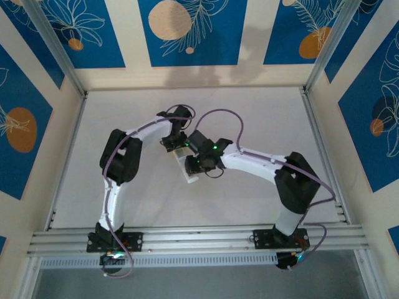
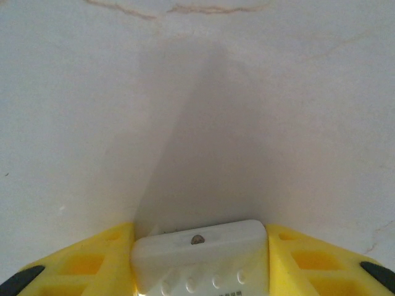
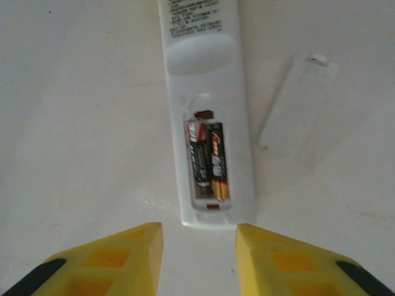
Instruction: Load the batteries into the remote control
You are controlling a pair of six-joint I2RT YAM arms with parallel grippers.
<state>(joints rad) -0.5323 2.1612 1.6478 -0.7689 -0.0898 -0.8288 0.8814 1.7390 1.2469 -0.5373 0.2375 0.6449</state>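
A pale, faintly veined worktop [image 1: 262, 124] carries a loose white battery cover [image 3: 296, 105], lying flat. Blue wall panels [image 1: 212, 43] with orange circles surround it.

White tabletop [image 1: 262, 118] fills the middle, faintly shadowed toward its top edge; cream walls [image 1: 187, 75] along top and sides carry blue panels [image 1: 212, 43] with white leaf outlines and orange discs; aluminium rails [image 1: 199, 240] cross the bottom; slanted metal posts [image 1: 60, 56] mark the upper corners.
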